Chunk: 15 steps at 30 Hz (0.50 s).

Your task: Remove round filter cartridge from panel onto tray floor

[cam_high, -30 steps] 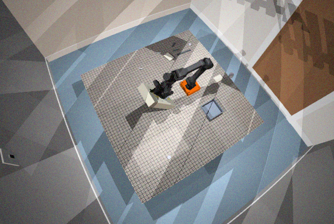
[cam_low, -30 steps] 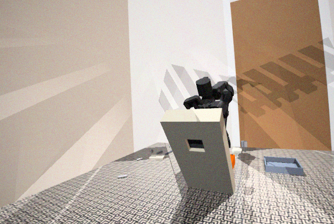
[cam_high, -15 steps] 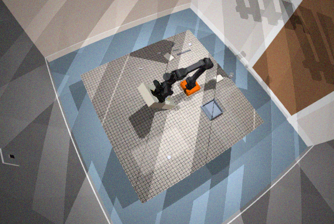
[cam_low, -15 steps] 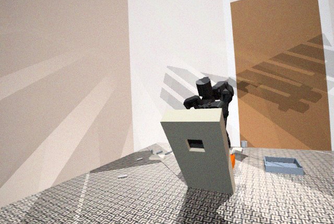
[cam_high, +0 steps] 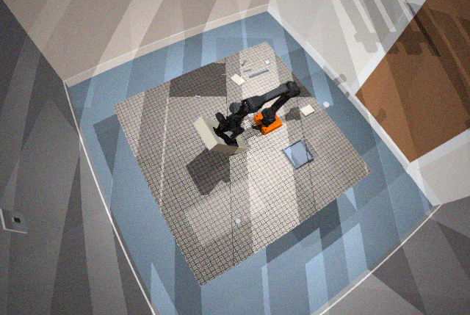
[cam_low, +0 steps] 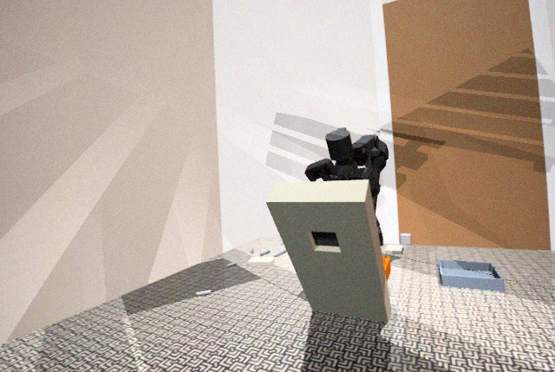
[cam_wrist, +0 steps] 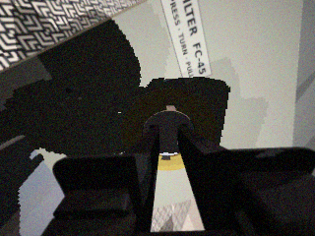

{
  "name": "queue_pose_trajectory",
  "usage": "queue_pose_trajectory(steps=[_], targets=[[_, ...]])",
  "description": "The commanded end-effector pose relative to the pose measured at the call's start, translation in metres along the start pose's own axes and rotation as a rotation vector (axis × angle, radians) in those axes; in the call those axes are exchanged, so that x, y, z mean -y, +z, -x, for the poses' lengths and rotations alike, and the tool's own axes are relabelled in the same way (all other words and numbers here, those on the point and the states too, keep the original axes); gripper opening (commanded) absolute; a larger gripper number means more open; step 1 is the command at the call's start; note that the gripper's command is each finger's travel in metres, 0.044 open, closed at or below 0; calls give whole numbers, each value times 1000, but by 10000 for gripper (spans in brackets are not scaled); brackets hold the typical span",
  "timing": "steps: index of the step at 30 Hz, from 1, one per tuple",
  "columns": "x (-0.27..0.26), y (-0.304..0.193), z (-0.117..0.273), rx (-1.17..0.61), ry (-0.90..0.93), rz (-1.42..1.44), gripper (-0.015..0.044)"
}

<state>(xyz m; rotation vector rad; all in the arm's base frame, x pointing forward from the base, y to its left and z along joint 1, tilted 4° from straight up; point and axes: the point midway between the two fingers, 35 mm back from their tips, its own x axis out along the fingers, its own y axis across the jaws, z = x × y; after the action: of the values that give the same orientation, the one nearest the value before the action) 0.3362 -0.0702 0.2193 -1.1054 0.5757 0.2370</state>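
The pale service panel (cam_high: 208,133) (cam_low: 334,251) (cam_wrist: 246,59) leans on the patterned floor. In the wrist view its face carries a label (cam_wrist: 189,34) reading FILTER FC-45. The round filter cartridge (cam_wrist: 170,109) sits in a yellow ring (cam_wrist: 170,163) in deep shadow. My gripper (cam_wrist: 167,129) (cam_high: 228,139) is pressed to the cartridge face, its two fingers set close together and closed on the strip between the slots. In the exterior view the panel hides the gripper; only the arm (cam_low: 351,157) shows above it. The blue tray (cam_high: 298,153) (cam_low: 470,282) lies empty to the side.
The arm's orange base (cam_high: 269,122) (cam_low: 386,268) stands behind the panel. Two flat pale pads (cam_high: 238,78) (cam_high: 307,109) and small grey bits lie at the mat's far side. A small cup (cam_low: 405,238) stands by the brown door (cam_low: 466,112).
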Motion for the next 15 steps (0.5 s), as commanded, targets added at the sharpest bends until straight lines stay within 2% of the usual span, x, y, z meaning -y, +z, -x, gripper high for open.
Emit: queue_pose_trajectory(steps=[1,6,15], targets=[[1,0,-1,0,-4,0,4],[1,0,-4,0,-4,-40,0],[1,0,-9,1,-4,-338,0]])
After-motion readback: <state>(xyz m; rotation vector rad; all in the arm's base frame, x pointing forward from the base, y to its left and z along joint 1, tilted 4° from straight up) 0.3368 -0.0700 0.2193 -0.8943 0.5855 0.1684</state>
